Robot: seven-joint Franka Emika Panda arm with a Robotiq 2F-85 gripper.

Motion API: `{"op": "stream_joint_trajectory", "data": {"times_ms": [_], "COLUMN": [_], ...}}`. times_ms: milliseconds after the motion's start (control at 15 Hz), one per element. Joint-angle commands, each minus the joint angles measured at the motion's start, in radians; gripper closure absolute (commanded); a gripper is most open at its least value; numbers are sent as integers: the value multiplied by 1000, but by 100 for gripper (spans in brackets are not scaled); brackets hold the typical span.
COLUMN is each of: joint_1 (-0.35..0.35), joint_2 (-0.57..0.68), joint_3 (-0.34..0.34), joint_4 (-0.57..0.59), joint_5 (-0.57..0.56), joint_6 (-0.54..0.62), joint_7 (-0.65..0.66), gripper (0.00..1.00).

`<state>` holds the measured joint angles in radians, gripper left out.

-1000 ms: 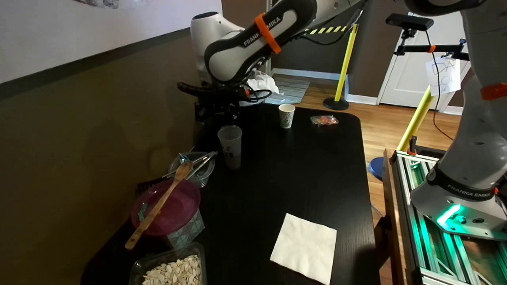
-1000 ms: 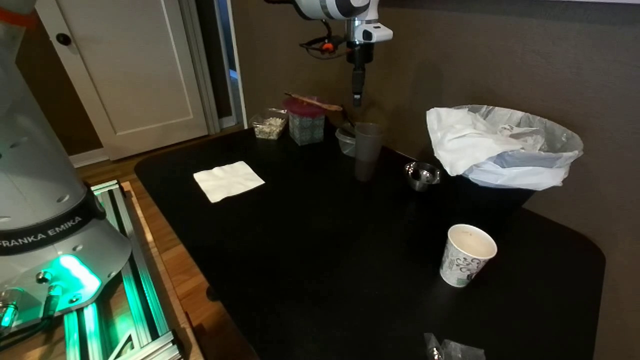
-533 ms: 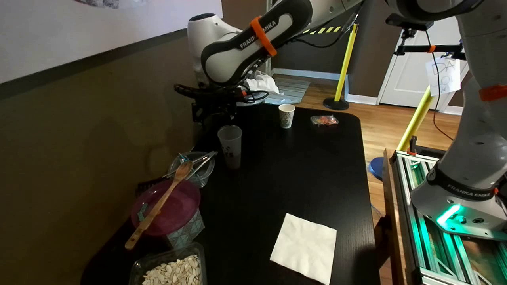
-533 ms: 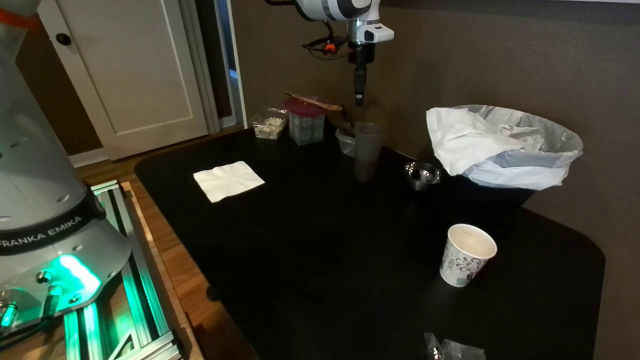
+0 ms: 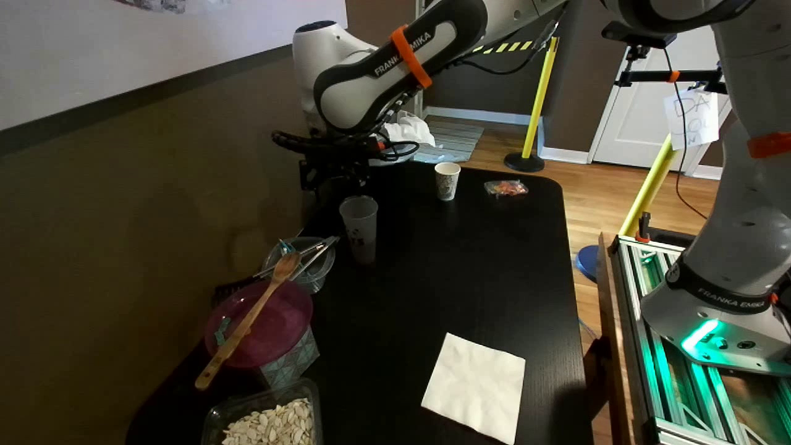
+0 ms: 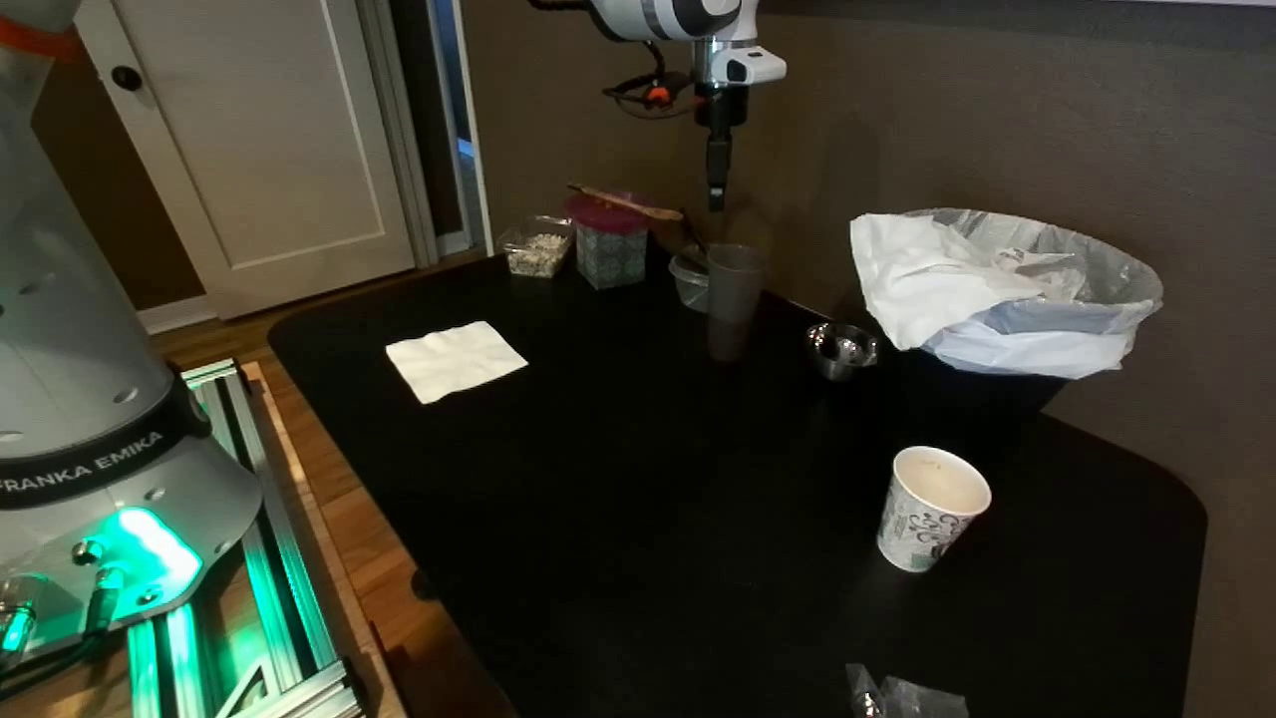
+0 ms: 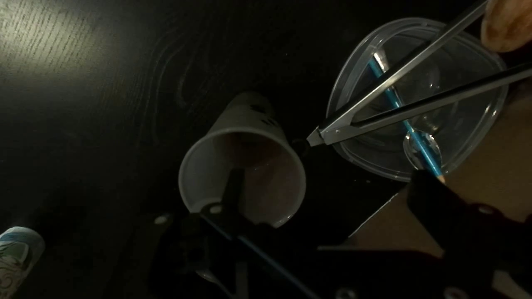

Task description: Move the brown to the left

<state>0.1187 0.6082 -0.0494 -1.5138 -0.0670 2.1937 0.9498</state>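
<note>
"Pincer [image 7: 329, 174]?"
"Spread apart, gripping nothing; translucent cup [image 7: 266, 168] stands mid-frame, wrist view."
"Risk?"
"Its gap centres frame-right of the cup; straight descent may tip it or snag tongs [image 7: 341, 135]."

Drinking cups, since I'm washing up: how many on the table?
2: the tall translucent cup beside the clear container, and the patterned paper cup near the packet. The bin could hide others.
</note>
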Motion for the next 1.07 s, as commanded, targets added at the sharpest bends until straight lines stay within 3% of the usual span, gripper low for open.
{"op": "stream_joint_trajectory", "data": {"times_ms": [0,533,667,800,867,1000], "joint_1": [19,14,19,20,20,20], "joint_2": [39,184,222,254,267,291], "joint_3": [-28,-58,-61,-62,-61,-61], "joint_4": [56,225,268,307,325,357], "joint_5": [-16,-5,-6,-4,-2,-1], "joint_6": [-19,-102,-128,-153,-167,-189], "joint_7": [4,14,20,21,20,22], "gripper": [0,0,24,42,49,53]}}
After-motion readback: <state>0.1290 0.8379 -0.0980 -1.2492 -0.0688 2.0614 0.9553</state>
